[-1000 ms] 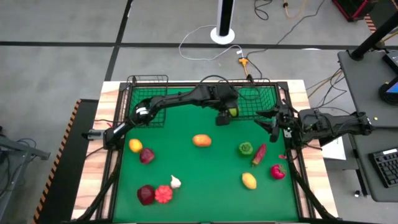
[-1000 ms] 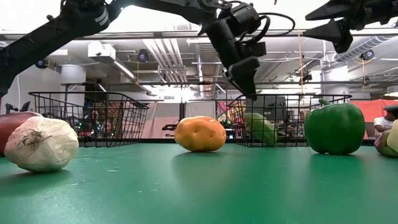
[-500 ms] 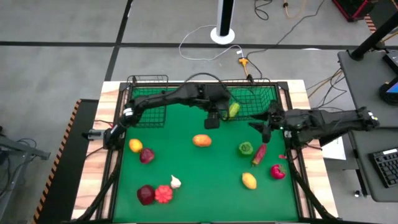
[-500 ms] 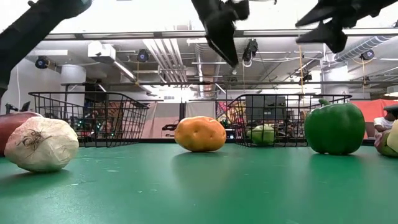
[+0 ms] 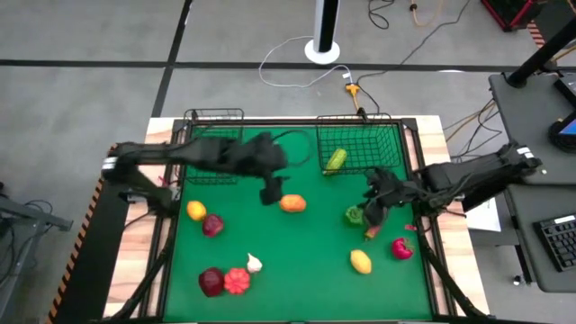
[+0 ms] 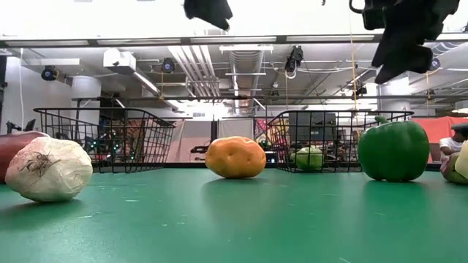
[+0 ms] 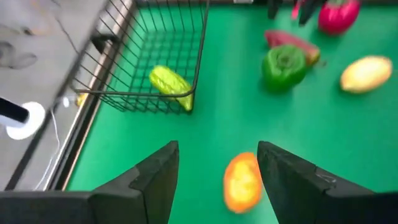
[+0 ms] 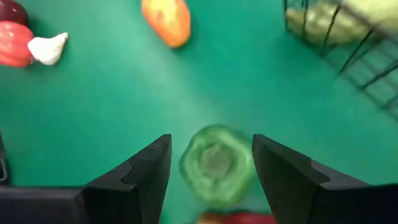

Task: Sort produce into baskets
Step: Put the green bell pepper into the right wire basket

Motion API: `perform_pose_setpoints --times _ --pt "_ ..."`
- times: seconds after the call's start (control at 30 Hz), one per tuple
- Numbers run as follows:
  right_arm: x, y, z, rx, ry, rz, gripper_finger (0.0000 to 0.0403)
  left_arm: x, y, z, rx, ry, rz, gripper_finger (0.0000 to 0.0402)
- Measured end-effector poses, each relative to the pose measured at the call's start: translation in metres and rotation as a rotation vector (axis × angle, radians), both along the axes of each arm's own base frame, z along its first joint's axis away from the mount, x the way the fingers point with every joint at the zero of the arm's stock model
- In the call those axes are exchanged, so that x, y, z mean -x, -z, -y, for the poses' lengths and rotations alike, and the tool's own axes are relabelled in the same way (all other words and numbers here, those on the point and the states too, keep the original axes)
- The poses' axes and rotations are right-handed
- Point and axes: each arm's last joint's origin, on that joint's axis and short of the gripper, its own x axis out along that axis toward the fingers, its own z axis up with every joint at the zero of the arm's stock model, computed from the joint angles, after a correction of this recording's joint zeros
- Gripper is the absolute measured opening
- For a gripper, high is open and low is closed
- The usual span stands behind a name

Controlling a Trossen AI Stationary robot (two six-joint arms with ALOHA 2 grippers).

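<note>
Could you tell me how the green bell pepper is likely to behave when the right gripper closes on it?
The green pepper looks rigid and glossy, so the open right gripper above it may slip on its rounded lobes. It sits upright on a broad base, so probably won't roll.

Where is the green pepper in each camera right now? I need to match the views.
High view: green pepper right of centre, under the right hand.
Low view: large, at the right.
Left wrist view: upper right of centre.
Right wrist view: low centre, between the open fingers.
Shared landmark: the orange potato.
</note>
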Motion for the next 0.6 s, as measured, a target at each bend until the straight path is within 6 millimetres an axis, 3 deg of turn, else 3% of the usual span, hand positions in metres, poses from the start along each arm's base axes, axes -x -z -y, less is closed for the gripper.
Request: perform_pose_setpoints --times 0.23,0.4,0.6 --pt "-0.024 -0.005 -0.015 -0.032 0.055 -0.171 0.0215 0.05 0.03 0.047 -0.056 -0.021 0.274 0.02" --pt "-0.045 -0.005 -0.021 -0.019 0.146 -0.362 0.0215 0.073 0.043 0.057 -0.028 -0.008 0.383 0.02" --pt "-0.072 -0.002 -0.03 0.021 0.126 -0.49 0.0215 0.094 0.055 0.057 0.043 -0.019 0.407 0.02"
